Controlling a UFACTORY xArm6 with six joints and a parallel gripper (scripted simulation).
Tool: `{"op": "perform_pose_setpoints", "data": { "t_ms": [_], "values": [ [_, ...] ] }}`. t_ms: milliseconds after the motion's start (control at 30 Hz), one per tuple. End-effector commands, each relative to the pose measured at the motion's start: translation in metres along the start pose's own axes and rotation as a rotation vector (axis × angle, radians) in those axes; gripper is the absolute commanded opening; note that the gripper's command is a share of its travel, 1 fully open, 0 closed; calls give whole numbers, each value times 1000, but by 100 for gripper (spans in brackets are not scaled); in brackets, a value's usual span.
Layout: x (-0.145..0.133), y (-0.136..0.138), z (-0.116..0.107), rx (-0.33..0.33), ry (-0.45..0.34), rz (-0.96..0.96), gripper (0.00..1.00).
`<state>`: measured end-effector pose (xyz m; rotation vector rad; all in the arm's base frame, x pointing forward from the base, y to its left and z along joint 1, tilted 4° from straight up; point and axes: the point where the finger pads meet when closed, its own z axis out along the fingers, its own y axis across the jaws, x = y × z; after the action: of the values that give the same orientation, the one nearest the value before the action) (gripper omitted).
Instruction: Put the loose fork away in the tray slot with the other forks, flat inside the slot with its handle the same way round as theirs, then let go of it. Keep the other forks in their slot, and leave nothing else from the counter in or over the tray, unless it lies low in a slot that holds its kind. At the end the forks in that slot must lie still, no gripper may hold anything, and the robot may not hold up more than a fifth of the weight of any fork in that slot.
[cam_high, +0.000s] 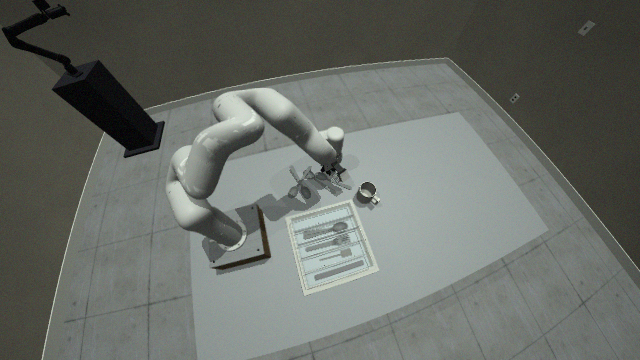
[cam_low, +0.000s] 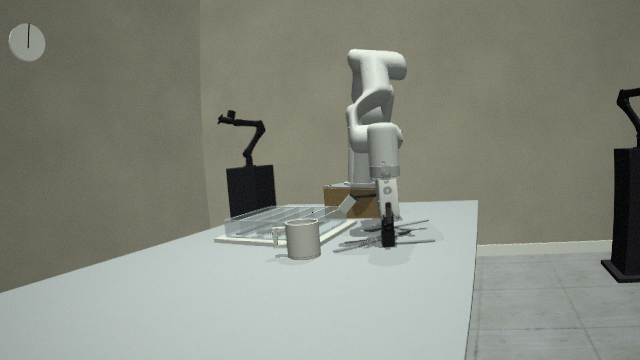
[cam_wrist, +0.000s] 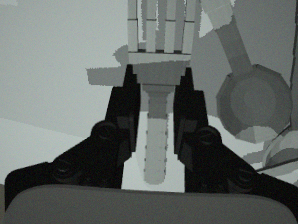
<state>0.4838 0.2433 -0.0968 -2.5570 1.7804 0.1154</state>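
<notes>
- The arm's base plate (cam_high: 264, 235) is seen at the left of the table (cam_high: 450, 200).
- The tray (cam_high: 367, 260) lies just right of the base, with cutlery in its slots.
- Beyond the tray, loose cutlery (cam_high: 300, 182) is piled on the table.
- The gripper (cam_wrist: 158, 137) is lowered into this pile; its fingers are nearly closed on the fork (cam_wrist: 160, 30) at the neck, tines pointing away from the wrist.
- A mug (cam_high: 368, 191) stands right of the gripper, near the tray's far corner.
</notes>
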Motion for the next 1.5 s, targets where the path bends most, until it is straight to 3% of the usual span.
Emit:
{"op": "perform_pose_setpoints", "data": {
  "t_ms": [0, 1467],
  "values": [
    [-1, 0, 1, 0, 0, -1, 3],
    [-1, 0, -9, 0, 0, -1, 3]
  ]
}}
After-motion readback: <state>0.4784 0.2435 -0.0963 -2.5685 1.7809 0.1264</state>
